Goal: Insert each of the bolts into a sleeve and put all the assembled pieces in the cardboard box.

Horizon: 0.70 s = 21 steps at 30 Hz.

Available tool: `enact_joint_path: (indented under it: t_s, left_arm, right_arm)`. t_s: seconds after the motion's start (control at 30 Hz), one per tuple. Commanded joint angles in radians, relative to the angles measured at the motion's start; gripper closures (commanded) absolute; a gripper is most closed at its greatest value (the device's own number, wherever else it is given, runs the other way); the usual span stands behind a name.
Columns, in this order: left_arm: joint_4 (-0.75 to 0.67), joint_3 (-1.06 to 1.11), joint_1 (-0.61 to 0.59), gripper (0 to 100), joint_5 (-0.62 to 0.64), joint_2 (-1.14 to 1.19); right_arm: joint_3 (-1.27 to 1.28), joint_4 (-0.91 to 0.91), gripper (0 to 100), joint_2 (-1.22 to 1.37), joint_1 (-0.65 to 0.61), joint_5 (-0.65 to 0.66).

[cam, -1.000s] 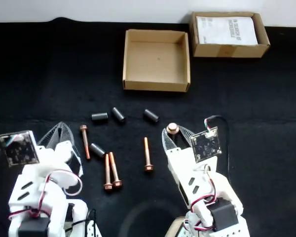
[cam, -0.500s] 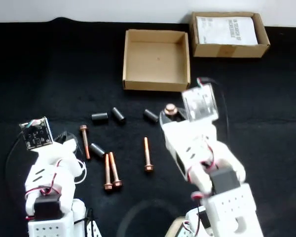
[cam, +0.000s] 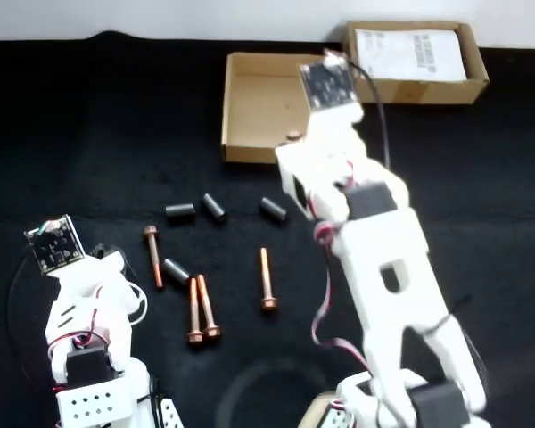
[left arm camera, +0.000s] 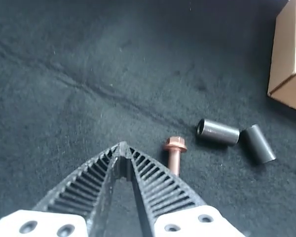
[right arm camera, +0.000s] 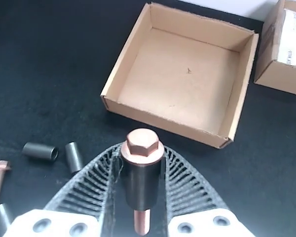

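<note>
- 1 assembled piece (right arm camera: 139, 183), a copper bolt pushed through a dark grey sleeve, stood upright with its hex head on top and the shank tip poking out below. It was clamped in the right gripper (right arm camera: 141, 150), in front of the box's near wall.
- The cardboard box (cam: 254, 107) was square, shallow, brown and open-topped.
- 4 loose bolts lay flat: 1 (cam: 152, 256) at the left with its head toward the box, 2 (cam: 194, 310) (cam: 206, 307) side by side, and 1 (cam: 266, 278) apart at the right.
- 4 loose sleeves lay on their sides: 3 (cam: 180, 211) (cam: 214, 207) (cam: 272, 209) in a row nearer the box, and 1 (cam: 176, 270) between the left bolt and the pair.
</note>
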Motion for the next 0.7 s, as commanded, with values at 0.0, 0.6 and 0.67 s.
enact_joint_path:
  t_s: [0.0, 0.6, 0.67]
  left_arm:
    - [0.014, 0.019, -0.004, 99, 0.005, -0.002]
    - [0.017, 0.019, 0.015, 99, 0.000, 0.001]
    - [0.017, 0.019, 0.013, 99, 0.000, 0.001]
  right_arm:
    - [-0.179, -0.001, 99.2, 0.127, 0.013, 0.006]
    - [-0.995, -0.002, 99.2, 0.918, 0.071, 0.006]
    - [-1.087, -0.002, 99.2, 1.006, 0.071, 0.006]
